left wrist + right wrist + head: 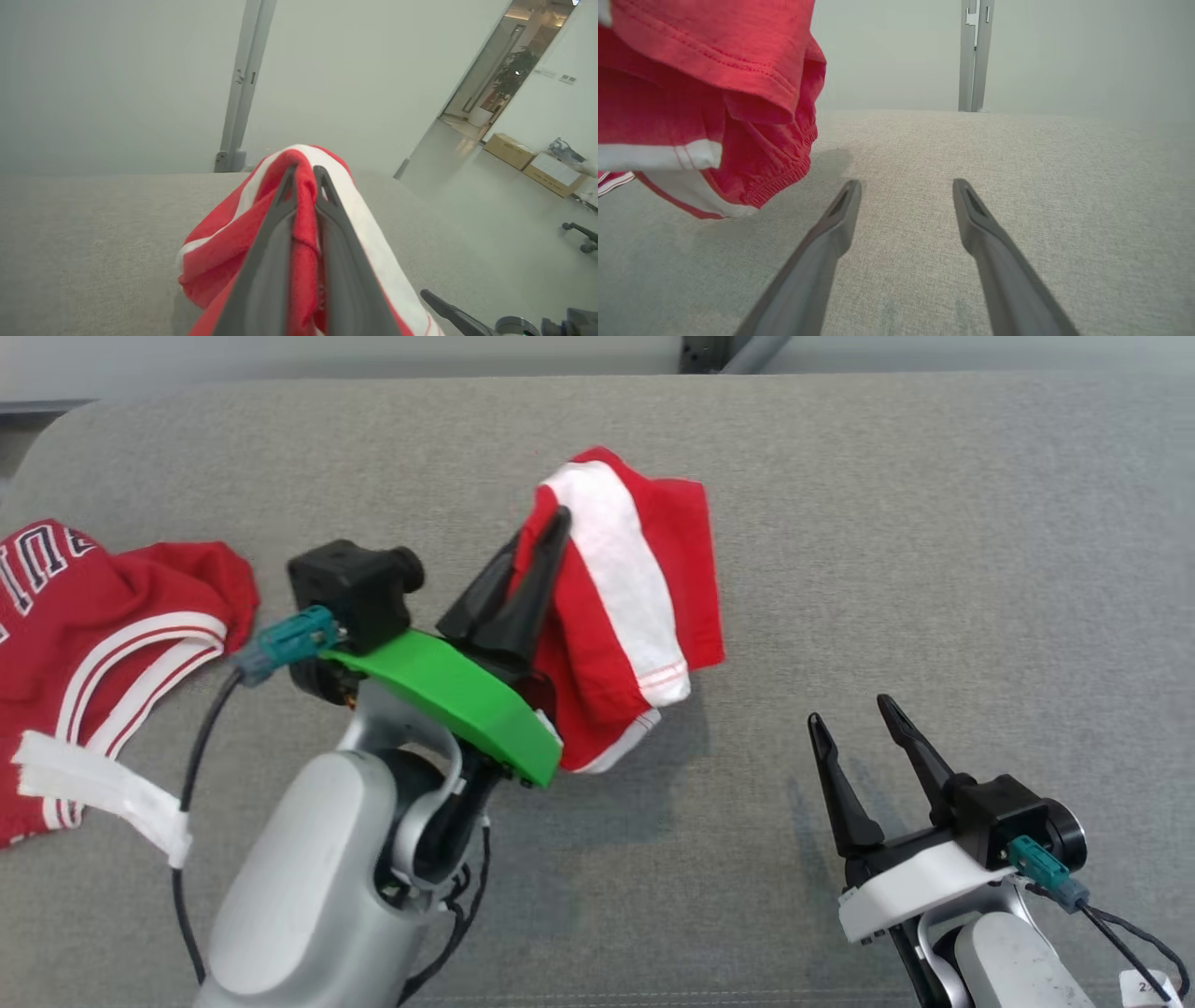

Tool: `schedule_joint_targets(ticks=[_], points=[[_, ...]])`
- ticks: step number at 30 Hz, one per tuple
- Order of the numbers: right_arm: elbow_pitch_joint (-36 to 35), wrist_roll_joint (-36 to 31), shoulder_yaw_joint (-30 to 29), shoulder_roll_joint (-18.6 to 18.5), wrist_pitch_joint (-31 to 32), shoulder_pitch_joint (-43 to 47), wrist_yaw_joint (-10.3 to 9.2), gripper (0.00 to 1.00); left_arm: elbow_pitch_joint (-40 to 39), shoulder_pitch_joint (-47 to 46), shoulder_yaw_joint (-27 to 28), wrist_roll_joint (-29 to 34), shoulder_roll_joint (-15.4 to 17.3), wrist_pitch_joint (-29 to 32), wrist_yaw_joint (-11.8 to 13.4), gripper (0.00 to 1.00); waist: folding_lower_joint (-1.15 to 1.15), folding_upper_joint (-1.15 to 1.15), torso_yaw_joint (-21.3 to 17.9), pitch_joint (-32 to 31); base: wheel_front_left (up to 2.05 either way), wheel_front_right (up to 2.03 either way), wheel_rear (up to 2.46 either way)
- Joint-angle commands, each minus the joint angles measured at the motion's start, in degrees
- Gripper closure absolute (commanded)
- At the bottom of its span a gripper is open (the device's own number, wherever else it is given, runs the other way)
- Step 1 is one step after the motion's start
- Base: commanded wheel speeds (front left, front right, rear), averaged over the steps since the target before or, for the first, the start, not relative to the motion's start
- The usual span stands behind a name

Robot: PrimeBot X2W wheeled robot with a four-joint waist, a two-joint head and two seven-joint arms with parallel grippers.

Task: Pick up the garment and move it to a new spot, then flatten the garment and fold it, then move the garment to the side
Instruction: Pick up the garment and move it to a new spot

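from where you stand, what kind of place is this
Most likely an office or lab workspace, not a home: a grey fabric-covered work surface, cardboard boxes, and an open doorway with a potted plant beyond.

The left gripper (304, 171) clamped the red-and-white garment (219, 252) in its jaws, cloth draping to either side, the grey cushion (84, 242) beneath.

Garment (621, 588): soft red-and-white knit cloth, matt, with stitched hems. Counter (934, 523): grey woven fabric cover, matt, coarse-textured. Left forearm shell (299, 859): smooth silver, slight sheen. Wrist bracket (457, 695): smooth green plastic.
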Motion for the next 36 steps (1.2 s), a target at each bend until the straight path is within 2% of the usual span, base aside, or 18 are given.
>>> schedule_joint_targets(ticks=[1,4,8,13,15,17,19,20,21,22,23,25,29,36], points=[[0.2,0.1,-0.3,0.2,-0.2,0.6,-0.08,0.0,0.2,0.8,-2.1,1.3,-1.3,-0.6,0.3,1.0,0.0,0.0,-7.5,-1.9,0.0,0.0,0.0],[0.2,0.1,-0.8,0.4,-0.2,1.0,-0.08,0.0,1.9,0.8,-4.3,2.1,-2.4,-1.3,0.6,1.0,0.0,0.0,-9.7,-1.8,0.0,0.0,0.0],[0.4,0.1,-0.8,0.8,-0.2,0.8,-0.08,0.0,8.1,-0.5,-6.6,2.7,-3.9,-4.5,1.7,1.0,0.0,0.0,-14.4,-1.4,0.0,0.0,0.0],[0.5,0.2,-1.0,1.3,-0.2,1.1,-0.07,0.0,18.2,-1.2,-8.7,0.8,-4.5,-11.4,3.0,1.0,0.0,0.0,-18.6,-0.8,0.0,0.0,0.0],[0.8,0.3,-0.7,1.4,-0.2,1.1,-0.08,0.0,23.0,-0.3,-11.9,-5.4,-4.7,-15.7,3.1,1.0,0.0,0.0,-20.1,-0.7,0.0,0.0,0.0],[0.8,0.3,-0.6,1.5,-0.2,1.2,-0.08,0.0,25.4,1.9,-14.9,-15.3,-4.6,-16.3,1.9,1.0,0.0,0.0,-20.5,-0.6,0.0,0.0,0.0],[0.9,0.2,-0.4,1.6,-0.2,1.0,-0.08,0.0,28.7,0.7,-18.5,-19.0,-4.6,-17.2,1.7,1.0,0.0,0.0,-20.8,-0.4,0.0,0.0,0.0],[1.0,0.1,-0.3,1.6,-0.2,0.9,-0.08,0.0,30.8,0.0,-20.2,-20.1,-4.5,-17.8,1.7,0.91,0.0,0.0,-20.9,-0.4,0.0,0.0,0.0],[1.1,0.1,-0.3,1.6,-0.2,0.7,-0.08,0.0,32.5,0.0,-21.8,-21.8,-4.6,-18.2,1.3,0.61,0.0,0.0,-20.9,-0.5,0.0,0.0,0.0],[1.0,0.0,-0.4,1.6,-0.2,0.6,-0.08,0.0,33.7,-0.2,-23.1,-22.8,-4.6,-18.9,0.9,0.49,0.0,0.0,-20.8,-0.5,0.0,0.0,0.0],[0.9,0.0,-0.5,1.6,-0.2,0.5,-0.08,0.0,34.6,-0.8,-24.2,-24.0,-4.6,-19.8,0.8,0.0,0.0,0.0,-20.6,-0.4,0.0,0.0,0.0],[0.7,-0.3,-0.8,1.5,-0.2,0.4,-0.07,0.0,35.9,-1.8,-26.4,-25.7,-4.6,-21.0,0.5,0.0,0.0,0.0,-20.1,-0.5,0.0,0.0,0.0],[0.3,-0.8,-1.2,1.2,-0.2,0.9,-0.08,0.0,37.8,-3.8,-29.6,-27.4,-4.6,-23.4,1.9,0.0,0.0,0.0,-18.8,-1.0,0.0,0.0,0.0],[-0.6,-1.8,-2.2,0.3,-0.2,2.2,-0.08,0.0,40.4,-4.0,-34.5,-20.4,-4.2,-25.0,5.4,0.0,0.0,0.0,-16.4,-3.8,0.0,0.0,0.0]])
